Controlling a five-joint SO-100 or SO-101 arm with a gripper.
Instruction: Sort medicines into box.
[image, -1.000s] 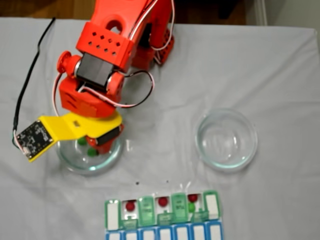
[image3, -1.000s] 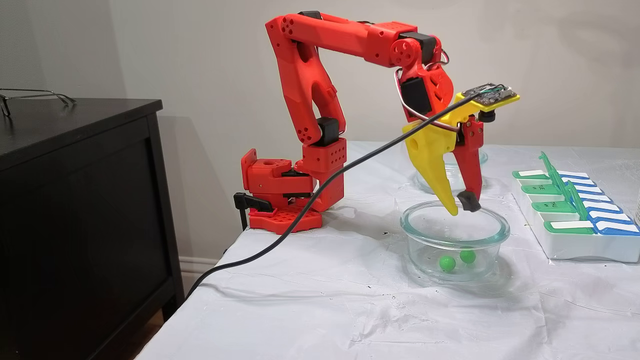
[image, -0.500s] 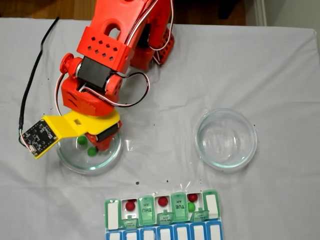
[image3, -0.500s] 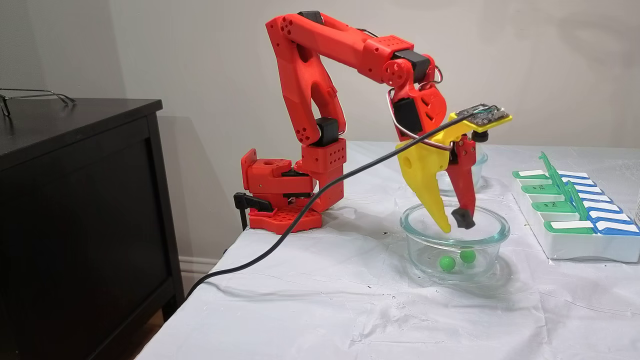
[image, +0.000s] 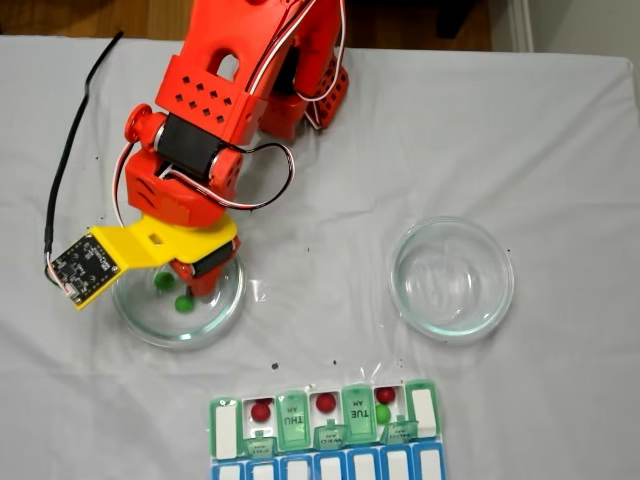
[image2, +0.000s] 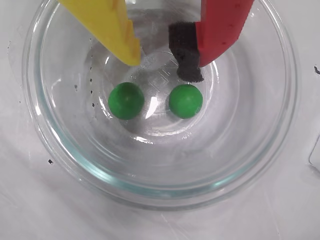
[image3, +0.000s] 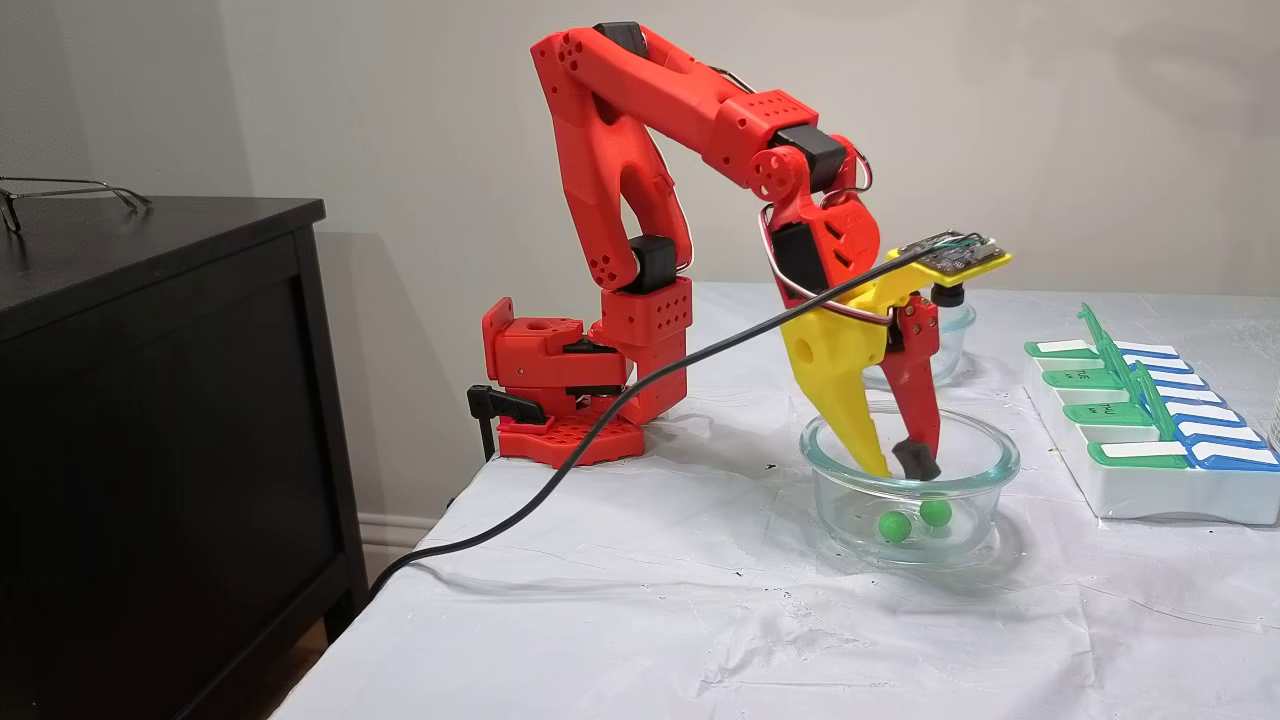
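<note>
Parted fingers (image2: 122, 30) inside bowl (image2: 260, 150)

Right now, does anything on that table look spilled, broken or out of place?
Nothing stands out. Two green balls lie inside the glass bowl under the open gripper. The other bowl stands upright. The pill organizer sits square, with balls in its compartments.

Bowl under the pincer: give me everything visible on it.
The bowl is round, clear glass with a thick rim and a flat base, upright on the white cloth. Two green balls rest on its bottom, side by side and apart. The open pincer, with one yellow and one red finger, reaches down inside the rim above the balls and holds nothing. Whether the fingertips touch the glass cannot be told.
</note>
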